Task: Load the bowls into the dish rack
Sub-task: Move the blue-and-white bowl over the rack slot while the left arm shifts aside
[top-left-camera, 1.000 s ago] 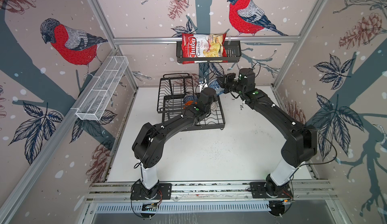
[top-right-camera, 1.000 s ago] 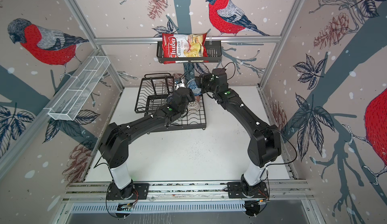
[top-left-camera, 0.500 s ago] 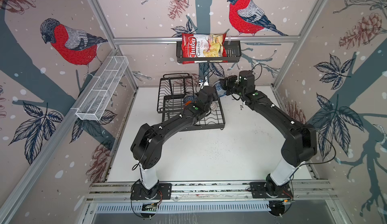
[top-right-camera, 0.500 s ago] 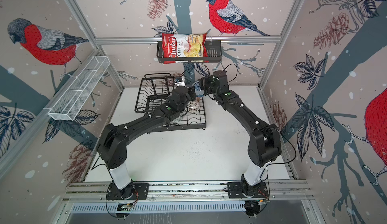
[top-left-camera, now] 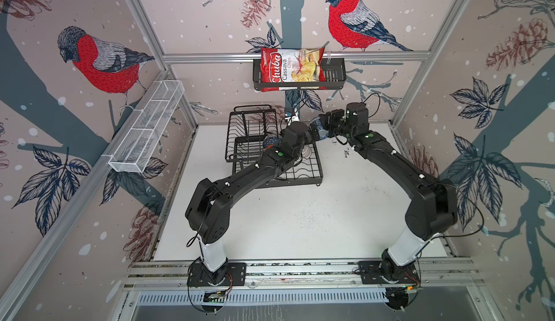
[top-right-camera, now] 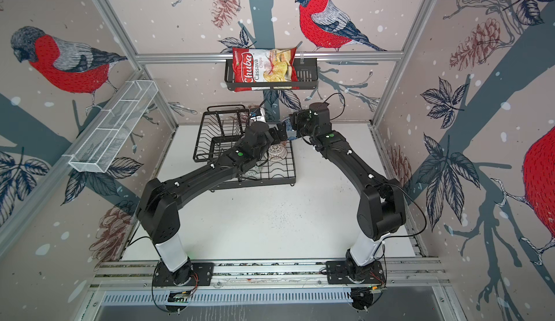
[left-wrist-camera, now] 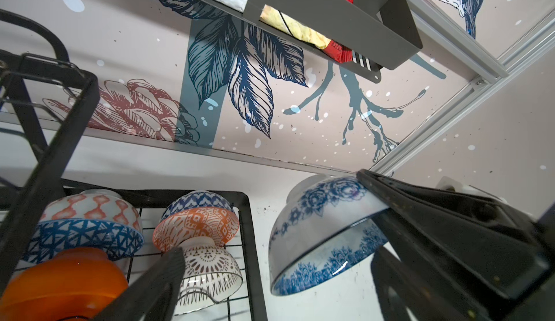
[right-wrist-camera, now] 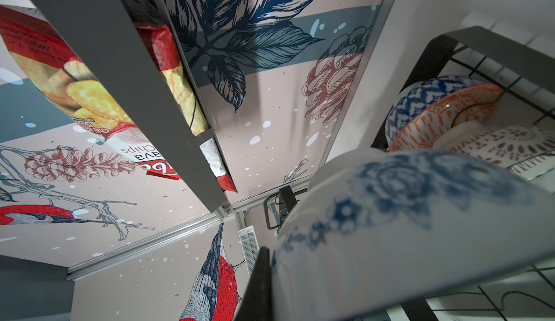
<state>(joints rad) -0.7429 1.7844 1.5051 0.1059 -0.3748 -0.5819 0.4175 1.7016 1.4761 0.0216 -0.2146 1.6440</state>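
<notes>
1. Rim of the flower bowl is pinched by the right gripper, whose jaws are closed on it. The bowl is tilted and held over the tabletop, just outside the rack, beside its edge wire near the back right corner.
2. The left gripper is spread wide, with the flower bowl between its fingers. Whether either finger touches the bowl cannot be told.
3. On the rack's base, other bowls are set close together. An orange bowl is seen against a patterned bowl, and a lattice bowl against a blue-and-orange bowl.
4. In both top views the left arm is laid across the rack, so much of its base is hidden. A grey-green bowl is glimpsed at the arm's edge.
5. A shelf with a chips bag is hung on the back wall, above the rack and both grippers.
6. A white mesh basket is fixed to the left wall, well apart.
</notes>
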